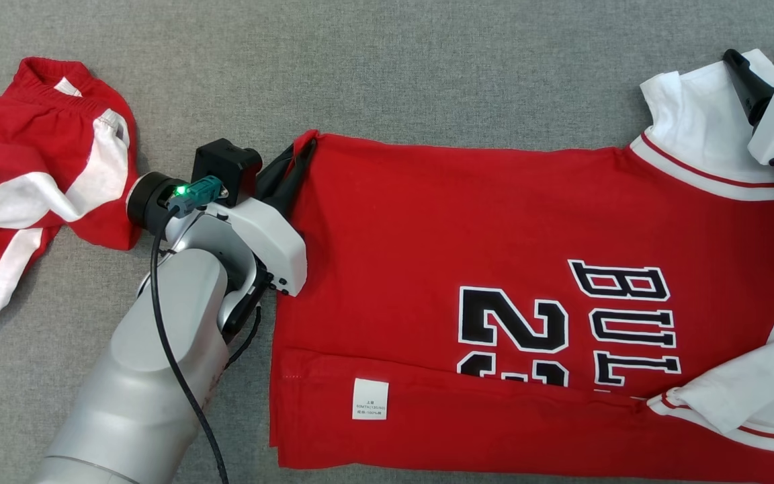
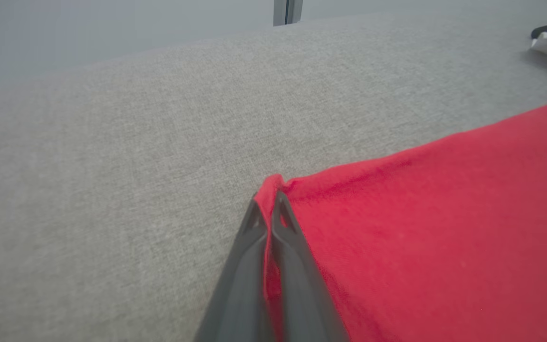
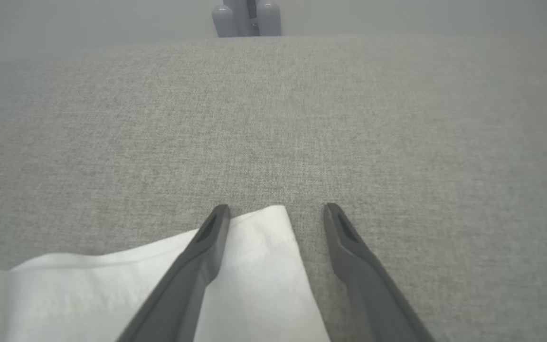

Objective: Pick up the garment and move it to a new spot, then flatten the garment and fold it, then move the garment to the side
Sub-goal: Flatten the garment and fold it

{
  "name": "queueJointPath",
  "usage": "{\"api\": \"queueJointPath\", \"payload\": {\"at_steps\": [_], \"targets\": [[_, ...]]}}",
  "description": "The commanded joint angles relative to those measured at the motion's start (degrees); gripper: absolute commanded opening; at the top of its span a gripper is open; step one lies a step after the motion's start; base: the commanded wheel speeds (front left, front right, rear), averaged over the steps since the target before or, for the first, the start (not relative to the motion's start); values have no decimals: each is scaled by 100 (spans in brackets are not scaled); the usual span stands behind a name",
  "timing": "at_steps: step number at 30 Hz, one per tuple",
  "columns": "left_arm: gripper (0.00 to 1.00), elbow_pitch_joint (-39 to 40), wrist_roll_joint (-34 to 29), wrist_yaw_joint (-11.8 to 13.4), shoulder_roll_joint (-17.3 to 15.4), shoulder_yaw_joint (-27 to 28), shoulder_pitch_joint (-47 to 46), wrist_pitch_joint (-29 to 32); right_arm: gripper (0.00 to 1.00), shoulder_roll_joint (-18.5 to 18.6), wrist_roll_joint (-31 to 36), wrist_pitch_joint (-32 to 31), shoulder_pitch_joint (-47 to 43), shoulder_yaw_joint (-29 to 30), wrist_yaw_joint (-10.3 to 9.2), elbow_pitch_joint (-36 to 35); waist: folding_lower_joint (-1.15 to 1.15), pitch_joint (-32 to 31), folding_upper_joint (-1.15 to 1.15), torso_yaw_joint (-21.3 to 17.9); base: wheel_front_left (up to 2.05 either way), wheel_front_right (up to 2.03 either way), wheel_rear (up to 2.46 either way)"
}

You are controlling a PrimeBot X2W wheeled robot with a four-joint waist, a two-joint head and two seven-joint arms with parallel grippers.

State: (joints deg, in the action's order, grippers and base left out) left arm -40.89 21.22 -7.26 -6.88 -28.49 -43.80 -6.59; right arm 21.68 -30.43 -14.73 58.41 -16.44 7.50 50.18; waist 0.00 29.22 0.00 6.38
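Note:
The garment (image 1: 467, 222) is a red jersey with white sleeves and black lettering, spread across the grey surface with its near edge folded over. My left gripper (image 1: 303, 158) is shut on the jersey's far left hem corner; in the left wrist view the two fingers (image 2: 266, 211) pinch a red fold of the garment (image 2: 444, 228). At the right, my right gripper (image 1: 760, 57) stands open above the white sleeve (image 1: 703, 114). In the right wrist view the spread gripper (image 3: 278, 209) hangs over the white sleeve's corner (image 3: 264, 266), which lies between its fingers.
A second red and white piece of clothing (image 1: 31, 175) lies crumpled at the left, just beyond my left forearm (image 1: 158, 363). Bare grey fabric surface (image 1: 387, 60) stretches along the far side. A grey stand (image 3: 247, 19) rises past the far edge.

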Motion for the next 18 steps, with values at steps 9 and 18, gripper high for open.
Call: {"api": "queueJointPath", "payload": {"at_steps": [9,18], "targets": [[0,-237,84,13,-60,-71,-82,-40,100,154,-437,-158,132,-617,-2,306,0,24,0,7,0,0,0],[0,-360,140,15,-53,-117,-144,-103,0,281,-796,10,191,-1053,-2,262,0,5,0,-12,0,0,0]]}}
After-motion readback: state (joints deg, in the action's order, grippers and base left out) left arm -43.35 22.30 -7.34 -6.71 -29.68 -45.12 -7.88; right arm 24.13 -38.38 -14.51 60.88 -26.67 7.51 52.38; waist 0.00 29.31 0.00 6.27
